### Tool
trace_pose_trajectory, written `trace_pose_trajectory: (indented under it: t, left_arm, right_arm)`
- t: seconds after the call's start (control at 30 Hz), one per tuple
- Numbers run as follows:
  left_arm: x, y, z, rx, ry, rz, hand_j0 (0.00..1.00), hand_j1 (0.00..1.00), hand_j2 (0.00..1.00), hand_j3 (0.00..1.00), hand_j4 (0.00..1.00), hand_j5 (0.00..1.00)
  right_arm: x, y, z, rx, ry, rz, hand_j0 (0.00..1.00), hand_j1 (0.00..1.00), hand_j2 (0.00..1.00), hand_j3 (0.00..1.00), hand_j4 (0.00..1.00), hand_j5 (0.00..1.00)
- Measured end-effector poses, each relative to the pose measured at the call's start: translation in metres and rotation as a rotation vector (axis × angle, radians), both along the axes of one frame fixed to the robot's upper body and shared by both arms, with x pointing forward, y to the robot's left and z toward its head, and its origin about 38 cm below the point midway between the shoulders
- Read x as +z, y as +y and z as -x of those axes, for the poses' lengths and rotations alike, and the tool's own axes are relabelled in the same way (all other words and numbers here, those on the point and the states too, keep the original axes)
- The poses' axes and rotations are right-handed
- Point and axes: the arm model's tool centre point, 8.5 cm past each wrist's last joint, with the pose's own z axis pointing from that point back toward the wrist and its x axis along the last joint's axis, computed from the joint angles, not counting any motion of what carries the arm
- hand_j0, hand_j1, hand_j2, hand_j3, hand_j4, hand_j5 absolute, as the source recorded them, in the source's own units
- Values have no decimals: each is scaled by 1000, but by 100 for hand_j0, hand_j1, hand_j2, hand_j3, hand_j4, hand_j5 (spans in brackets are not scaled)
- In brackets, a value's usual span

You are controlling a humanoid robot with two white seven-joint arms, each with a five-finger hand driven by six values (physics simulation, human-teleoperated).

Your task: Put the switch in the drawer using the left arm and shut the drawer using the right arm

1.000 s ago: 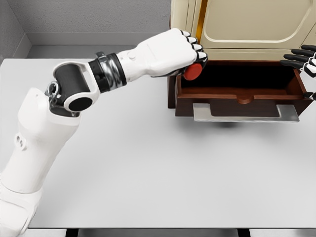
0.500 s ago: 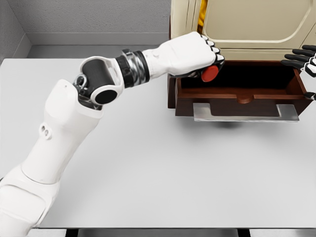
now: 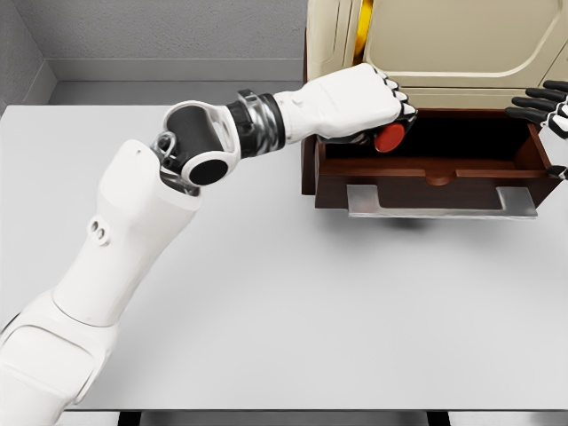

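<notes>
Since a moment ago the white left arm has stretched further across the pale grey desk point(image 3: 266, 302), carrying the left hand point(image 3: 364, 105) — fingers clamped on the round red switch point(image 3: 390, 138) — from the left wall of the open dark-brown wooden drawer point(image 3: 426, 169) to a spot over its left interior. Placing is the step in hand: the switch seems ready to be lowered slightly and let go. At the far right the black-fingered right hand point(image 3: 543, 106) waits, fingers spread, beside the drawer's right end — closing comes afterwards.
</notes>
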Motion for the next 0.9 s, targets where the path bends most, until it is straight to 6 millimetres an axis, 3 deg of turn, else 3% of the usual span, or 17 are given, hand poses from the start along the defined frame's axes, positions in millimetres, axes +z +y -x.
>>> trace_pose_trajectory:
  t: [0.17,0.23,0.27,0.33,0.9]
  left_arm:
    - [-2,-3,-1,-2,10,3,27,27,27,27,27,27]
    - [-2,-5,0,-5,13,6,33,33,33,33,33,33]
    - [-2,-6,0,-5,15,7,44,44,44,44,44,44]
    - [-2,-7,0,-6,18,10,48,48,48,48,48,48]
    - [-2,-7,-5,2,24,5,72,72,72,72,72,72]
  right_arm:
    - [0,0,0,0,0,0,100,100,100,100,100,100]
    - [0,0,0,0,0,0,100,100,100,100,100,100]
    - [0,0,0,0,0,-1,100,100,100,100,100,100]
    - [0,0,0,0,-1,-2,100,100,100,100,100,100]
    - [0,0,0,-2,-3,-6,100,100,100,100,100,100]
